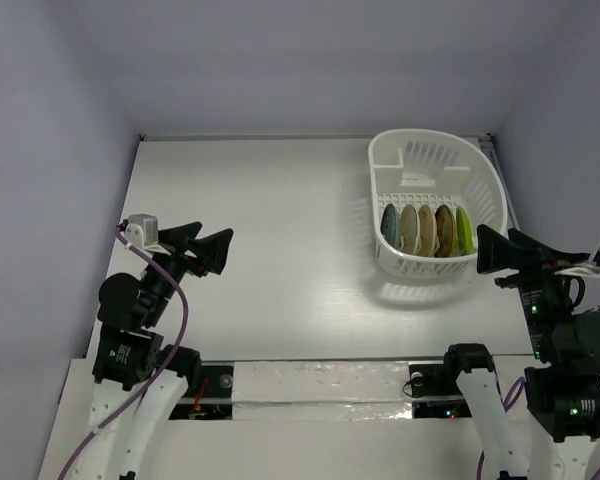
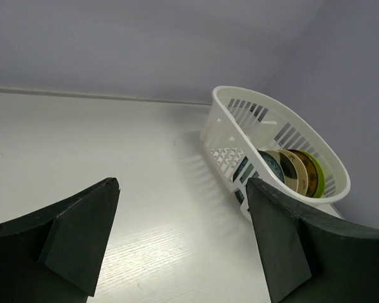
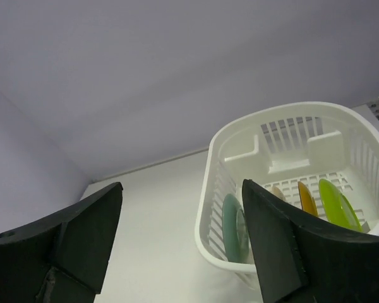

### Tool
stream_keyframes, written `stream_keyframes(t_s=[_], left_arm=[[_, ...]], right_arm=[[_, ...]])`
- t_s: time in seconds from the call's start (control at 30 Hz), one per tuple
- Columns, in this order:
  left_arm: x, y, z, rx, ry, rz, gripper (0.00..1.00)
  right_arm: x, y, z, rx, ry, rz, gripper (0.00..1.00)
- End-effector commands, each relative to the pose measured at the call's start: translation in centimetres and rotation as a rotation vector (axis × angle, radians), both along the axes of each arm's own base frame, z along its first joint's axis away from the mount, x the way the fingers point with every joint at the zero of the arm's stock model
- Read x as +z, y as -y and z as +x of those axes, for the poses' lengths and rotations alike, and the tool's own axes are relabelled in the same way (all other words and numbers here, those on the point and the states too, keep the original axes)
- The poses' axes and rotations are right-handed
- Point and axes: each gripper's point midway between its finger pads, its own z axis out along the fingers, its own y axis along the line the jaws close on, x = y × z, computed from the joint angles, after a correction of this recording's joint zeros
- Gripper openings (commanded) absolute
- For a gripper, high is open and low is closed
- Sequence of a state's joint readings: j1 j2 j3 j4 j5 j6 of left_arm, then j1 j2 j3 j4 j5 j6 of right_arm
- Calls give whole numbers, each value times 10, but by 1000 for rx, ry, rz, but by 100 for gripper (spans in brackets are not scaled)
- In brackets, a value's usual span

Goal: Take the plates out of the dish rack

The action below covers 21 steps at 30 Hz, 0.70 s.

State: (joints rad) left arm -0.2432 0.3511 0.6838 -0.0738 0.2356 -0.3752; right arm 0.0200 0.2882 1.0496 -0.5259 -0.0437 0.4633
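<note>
The white dish rack [image 1: 373, 168] stands at the table's back right, rounded side to the right. Several small plates stand on edge in its near end: teal [image 1: 391, 225], cream [image 1: 411, 229], amber [image 1: 445, 230] and lime green [image 1: 464, 230]. My right gripper [image 1: 483, 252] is open and empty, just near-right of the rack's near wall. Its wrist view shows the rack [image 3: 205, 189], the teal plate [image 3: 232, 227] and the green plate [image 3: 335, 202]. My left gripper [image 1: 214, 234] is open and empty at the left, far from the rack [image 2: 240, 90].
The rack's far half holds no plates, only its slotted floor and a small divider [image 3: 243, 151]. White table [image 1: 270, 220] spreads between the left gripper and the rack. Lilac walls close the back and both sides.
</note>
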Motion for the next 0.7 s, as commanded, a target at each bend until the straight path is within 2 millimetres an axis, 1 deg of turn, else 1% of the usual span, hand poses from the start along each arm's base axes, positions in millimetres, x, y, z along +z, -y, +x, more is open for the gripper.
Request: stream_keyframes(t_s=[0.0, 0.07, 0.1, 0.13, 0.17, 0.2, 0.23, 0.27, 0.3, 0.37, 0.4, 0.43, 0.47, 0.5, 0.53, 0.57, 0.6, 0.63, 0.67], left_arm=[[25, -2, -5, 5, 64, 4, 79], [21, -3, -6, 5, 52, 11, 78], [18, -3, -6, 7, 47, 14, 76], [15, -3, -8, 4, 44, 14, 75], [13, -2, -9, -2, 44, 15, 74], [6, -1, -9, -4, 31, 15, 67], [4, -2, -10, -5, 29, 12, 63], [3, -2, -10, -4, 25, 10, 58], [1, 0, -11, -11, 21, 11, 44], [-2, -3, -11, 6, 12, 6, 26], [-4, -5, -9, 19, 1, 3, 10], [-8, -5, -9, 21, -20, 1, 3], [-9, -9, -7, 46, -25, -1, 0], [-10, -10, -6, 55, -32, -3, 0], [-11, -9, -7, 53, -39, -3, 0], [-12, -9, -7, 57, -43, -5, 0], [-12, -10, -6, 60, -45, -5, 0], [-13, -10, -6, 60, -47, -4, 0], [-14, -10, -5, 60, -50, -3, 0]], right_arm=[[11, -10, -6, 56, 6, -38, 79], [8, -17, -2, 94, -15, -59, 65], [7, -19, -1, 109, -20, -65, 54], [6, -23, 0, 129, -25, -74, 31], [3, -24, 5, 135, -41, -77, 23], [1, -25, 7, 141, -51, -81, 14], [-2, -27, 10, 151, -65, -84, 3], [-4, -27, 14, 153, -77, -85, 0], [-8, -28, 21, 162, -98, -85, 0], [-14, -35, 31, 199, -126, -80, 0], [-21, -37, 43, 210, -163, -74, 0], [-25, -41, 49, 237, -181, -74, 0], [-34, -42, 57, 242, -207, -71, 0], [-37, -43, 64, 247, -219, -68, 0], [-49, -45, 78, 245, -269, -66, 0], [-54, -46, 83, 241, -290, -71, 0], [-65, -51, 95, 233, -333, -79, 0], [-70, -52, 101, 234, -353, -80, 0], [-75, -59, 107, 211, -378, -97, 0]])
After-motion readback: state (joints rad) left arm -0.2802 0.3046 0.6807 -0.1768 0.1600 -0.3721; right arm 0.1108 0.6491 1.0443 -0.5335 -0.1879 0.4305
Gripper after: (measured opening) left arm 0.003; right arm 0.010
